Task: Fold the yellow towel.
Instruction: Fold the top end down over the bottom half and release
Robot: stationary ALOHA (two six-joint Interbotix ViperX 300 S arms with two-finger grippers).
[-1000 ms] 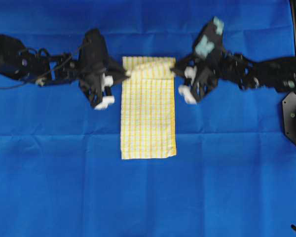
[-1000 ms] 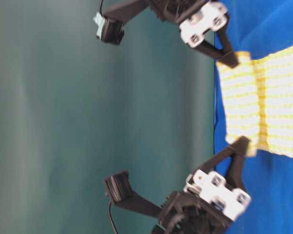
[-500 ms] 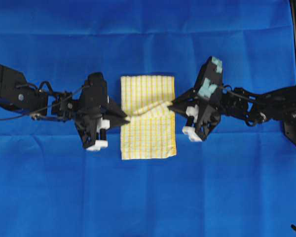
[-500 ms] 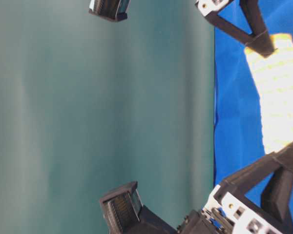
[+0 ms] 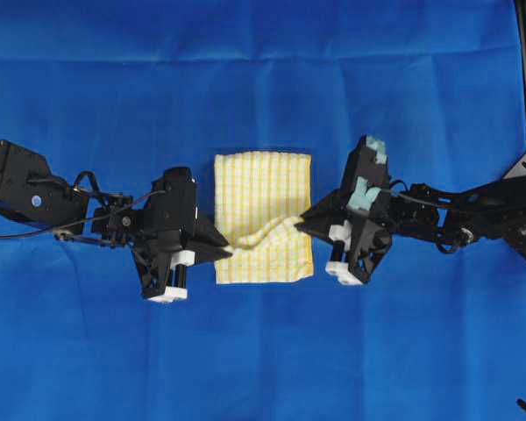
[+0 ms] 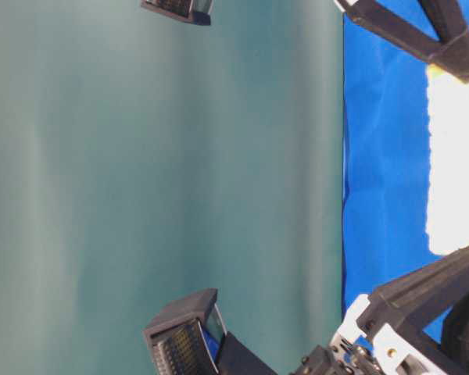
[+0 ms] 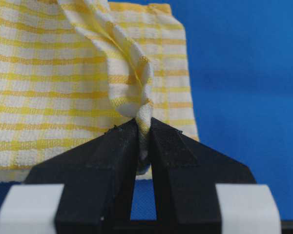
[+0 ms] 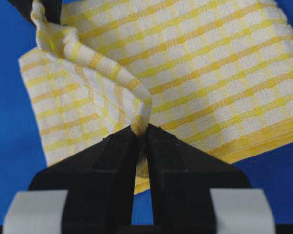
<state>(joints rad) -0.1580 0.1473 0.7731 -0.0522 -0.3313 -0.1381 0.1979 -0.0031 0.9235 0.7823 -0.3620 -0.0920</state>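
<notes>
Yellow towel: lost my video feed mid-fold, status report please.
Left end effector and right end effector both shut on yellow towel corners. Top layer partly drawn over, sagging between them. Nothing obstructing on blue cloth.

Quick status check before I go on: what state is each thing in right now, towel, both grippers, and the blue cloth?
yellow towel: partly folded, one edge lifted and pinched at both sides, sagging between the grips, near the lower edge.
left gripper: jaws shut on a towel corner.
right gripper: jaws shut on the other corner.
blue cloth: spread flat under everything, faint creases.
</notes>
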